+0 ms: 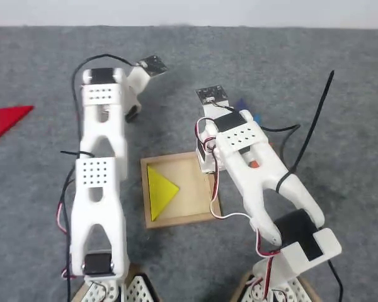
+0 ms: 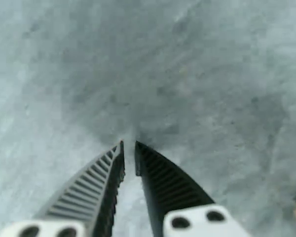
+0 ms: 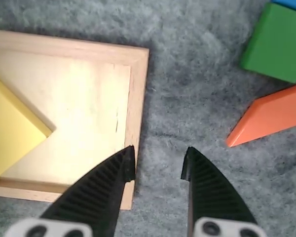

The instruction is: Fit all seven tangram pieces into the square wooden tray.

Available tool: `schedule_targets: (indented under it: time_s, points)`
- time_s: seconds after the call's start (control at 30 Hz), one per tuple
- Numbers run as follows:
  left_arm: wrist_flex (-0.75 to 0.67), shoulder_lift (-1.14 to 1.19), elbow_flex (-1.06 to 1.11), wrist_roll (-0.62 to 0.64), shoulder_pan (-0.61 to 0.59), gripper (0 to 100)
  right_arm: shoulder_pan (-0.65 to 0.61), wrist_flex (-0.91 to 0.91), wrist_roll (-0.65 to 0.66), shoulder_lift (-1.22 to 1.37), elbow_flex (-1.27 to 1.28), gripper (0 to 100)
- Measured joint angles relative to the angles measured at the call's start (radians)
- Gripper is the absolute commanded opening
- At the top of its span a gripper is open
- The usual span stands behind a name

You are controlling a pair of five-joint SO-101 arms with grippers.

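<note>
The square wooden tray lies between the two arms, with a yellow triangle flat in its left half. In the right wrist view my right gripper hangs open and empty over the tray's right rim, one fingertip above the rim and the other above the carpet. Near it lie a green square, an orange parallelogram and a blue piece. A red triangle sits far left. My left gripper is shut on nothing above bare carpet, beyond the tray's far left corner.
Grey carpet covers the table. Blue pieces peek out behind the right arm's wrist. Cables run along both arms. The carpet between the red triangle and the left arm is bare.
</note>
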Motion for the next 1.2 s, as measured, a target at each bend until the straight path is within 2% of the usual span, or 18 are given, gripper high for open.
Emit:
schedule_targets:
  time_s: [0.13,0.33,0.43,0.57,0.67,0.83,0.97,1.1,1.2]
  points:
    - [0.000,-0.077,0.000,0.130,-0.064,2,0.000,0.000,0.000,0.000,0.000,16.5]
    - [-0.011,-0.227,0.000,0.445,-0.258,3,0.000,0.000,0.002,0.000,0.000,16.5]
    - [-0.129,-0.245,0.000,0.615,-0.408,3,0.000,0.000,0.002,0.000,0.000,16.5]
    - [-0.371,-0.216,0.000,0.810,-0.563,2,0.000,0.000,0.005,0.000,0.000,16.5]
    - [-0.585,-0.123,0.000,0.876,-0.571,2,0.000,0.000,0.005,0.000,0.000,16.5]
    - [-0.967,0.087,0.002,0.898,-0.539,2,0.000,0.000,0.005,0.000,0.000,12.1]
    - [-1.171,0.224,0.002,0.924,-0.519,1,0.000,0.000,0.029,0.000,0.000,11.9]
    - [-1.200,0.284,0.003,1.022,-0.529,1,0.000,0.000,0.037,0.000,0.000,11.9]
    - [-1.115,0.284,0.002,1.028,-0.528,1,0.000,0.000,0.043,0.000,0.000,11.9]
